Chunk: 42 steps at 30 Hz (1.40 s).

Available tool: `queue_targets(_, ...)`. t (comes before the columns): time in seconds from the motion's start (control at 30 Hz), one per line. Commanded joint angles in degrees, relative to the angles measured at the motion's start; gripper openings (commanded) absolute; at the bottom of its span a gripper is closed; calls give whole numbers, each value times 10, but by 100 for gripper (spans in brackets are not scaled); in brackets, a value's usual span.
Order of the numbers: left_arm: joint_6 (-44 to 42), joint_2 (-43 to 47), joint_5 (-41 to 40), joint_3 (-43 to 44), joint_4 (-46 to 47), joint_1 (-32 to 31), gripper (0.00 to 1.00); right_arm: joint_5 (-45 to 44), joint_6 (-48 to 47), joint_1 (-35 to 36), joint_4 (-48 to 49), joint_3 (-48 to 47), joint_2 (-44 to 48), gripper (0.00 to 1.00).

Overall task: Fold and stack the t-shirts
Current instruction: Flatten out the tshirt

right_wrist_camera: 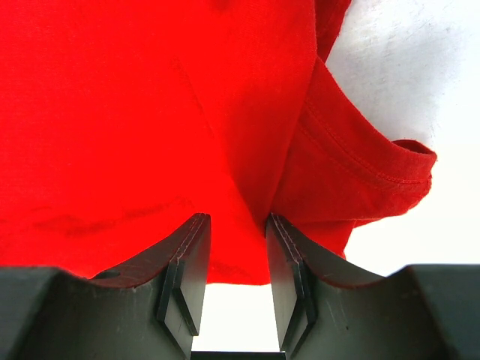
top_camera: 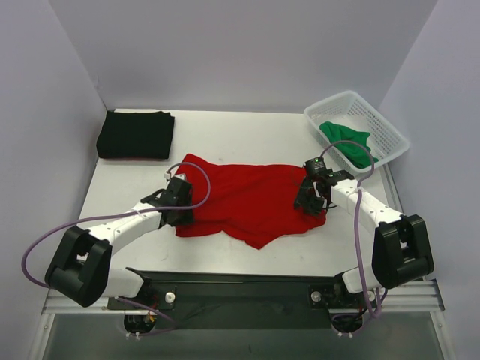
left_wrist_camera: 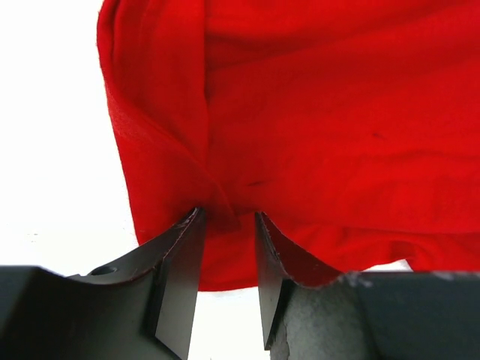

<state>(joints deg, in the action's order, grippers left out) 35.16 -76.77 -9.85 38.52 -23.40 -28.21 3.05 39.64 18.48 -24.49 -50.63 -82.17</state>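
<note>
Your left gripper (left_wrist_camera: 229, 216) and right gripper (right_wrist_camera: 238, 219) are each part open at a red t-shirt (top_camera: 251, 196) edge, I think. It's spread mid-table (top_camera: 247, 139); black t-shirt (top_camera: 135, 135) back-left, green t-shirt (top_camera: 346, 141) in the basket (top_camera: 391, 129).

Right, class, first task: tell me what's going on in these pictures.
Two robot arms are working on a red t-shirt spread on the table. The left end effector is part open at its left edge and the right end effector its right edge. A black t-shirt lies folded at the far left corner; a green t-shirt sits in the white basket at the far right.
</note>
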Motion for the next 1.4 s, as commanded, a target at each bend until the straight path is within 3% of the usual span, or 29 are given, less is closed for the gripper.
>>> queue_targets(0.0, -10, 0, -21, 26, -1, -4, 43, -3, 6, 4, -12, 1, 0, 36)
queue_targets(0.2, -8, -8, -23, 18, -8, -7, 37, -3, 5, 4, -12, 1, -2, 36)
queue_targets(0.7, -8, -21, -10, 1, 4, -13, 36, -1, 8, 3, -10, 4, -3, 36)
queue_targets(1.0, 0, -3, -6, 14, -10, -14, 6, -1, 8, 3, -9, 4, -4, 36)
queue_targets(1.37, 22, 143, 16, 62, -84, 10, 0, -3, -1, -16, -13, -3, 10, 33)
